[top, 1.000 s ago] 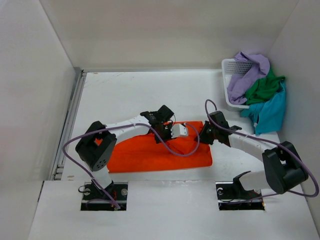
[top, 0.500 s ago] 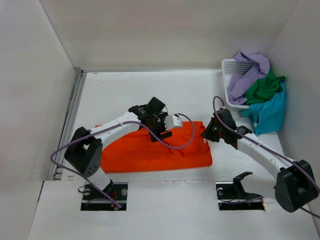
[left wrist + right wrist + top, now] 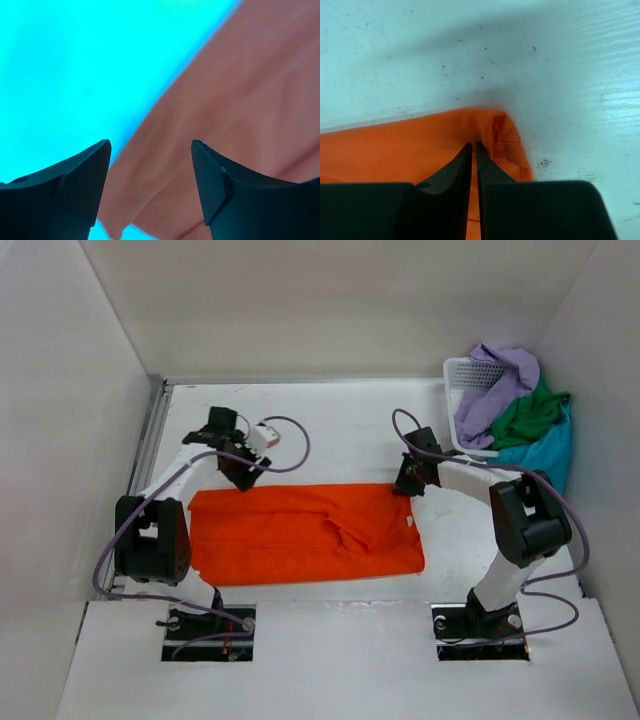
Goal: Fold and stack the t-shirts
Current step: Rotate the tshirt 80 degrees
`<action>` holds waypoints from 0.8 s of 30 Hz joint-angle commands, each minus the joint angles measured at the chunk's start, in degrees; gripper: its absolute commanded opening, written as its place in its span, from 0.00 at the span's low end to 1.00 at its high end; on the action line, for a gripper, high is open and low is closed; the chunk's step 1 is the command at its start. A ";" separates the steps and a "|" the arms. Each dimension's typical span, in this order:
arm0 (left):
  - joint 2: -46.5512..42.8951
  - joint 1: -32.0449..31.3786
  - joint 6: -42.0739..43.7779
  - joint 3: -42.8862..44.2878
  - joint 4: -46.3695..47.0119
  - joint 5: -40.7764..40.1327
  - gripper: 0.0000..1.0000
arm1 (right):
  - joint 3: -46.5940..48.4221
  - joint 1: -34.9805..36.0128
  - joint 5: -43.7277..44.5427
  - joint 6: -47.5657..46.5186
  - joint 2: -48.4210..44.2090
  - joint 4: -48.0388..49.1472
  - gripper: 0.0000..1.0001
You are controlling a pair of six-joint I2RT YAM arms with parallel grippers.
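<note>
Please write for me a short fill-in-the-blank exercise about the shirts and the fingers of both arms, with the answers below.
1. The orange shirt lies spread flat on the ___.
2. The left fingers stand ___.
3. The right fingers are closed at the orange shirt's far ___ corner.
4. The purple shirt, green shirt and teal shirt are piled at the white ___.
Missing words: table; open; right; basket.

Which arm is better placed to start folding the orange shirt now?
Probably the right. The right gripper is closed on the far right corner of the orange shirt, ready to lift it. The left gripper stands open over the far left edge, holding nothing.
</note>
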 commanded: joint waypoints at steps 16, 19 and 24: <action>5.98 21.81 2.48 -2.41 4.86 -9.59 0.65 | 15.73 0.66 5.13 -10.44 6.47 -21.29 0.60; 7.12 21.99 2.65 -2.76 4.87 -9.76 0.64 | 19.51 0.66 4.60 -11.41 10.78 -24.19 0.63; 6.86 21.81 1.69 -3.99 6.27 -9.94 0.64 | 24.44 1.28 3.11 -12.37 15.71 -29.11 0.48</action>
